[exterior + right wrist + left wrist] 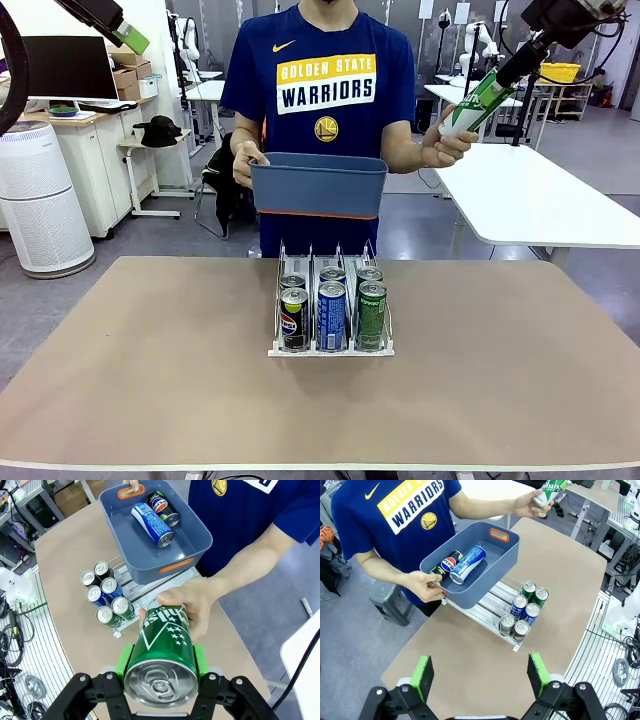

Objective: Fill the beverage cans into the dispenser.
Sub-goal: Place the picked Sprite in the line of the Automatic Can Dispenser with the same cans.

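Note:
The clear dispenser (330,348) stands mid-table with several beverage cans in its three lanes: black (294,318), blue (331,314) and green (371,315) in front. High at the right, my right gripper (508,72) is shut on a green can (472,108), whose other end the person's hand (448,145) also holds. In the right wrist view the green can (161,655) sits between my pads (123,661), fingers of the hand (192,602) wrapped round it. My left gripper (480,676) hangs open and empty, high over the table's left side (130,38).
The person holds a blue-grey tub (318,185) above the table's far edge, behind the dispenser (512,611). Inside the tub (502,550) lie a blue can (468,564) and a black can (448,562). A white table (540,200) stands at the back right.

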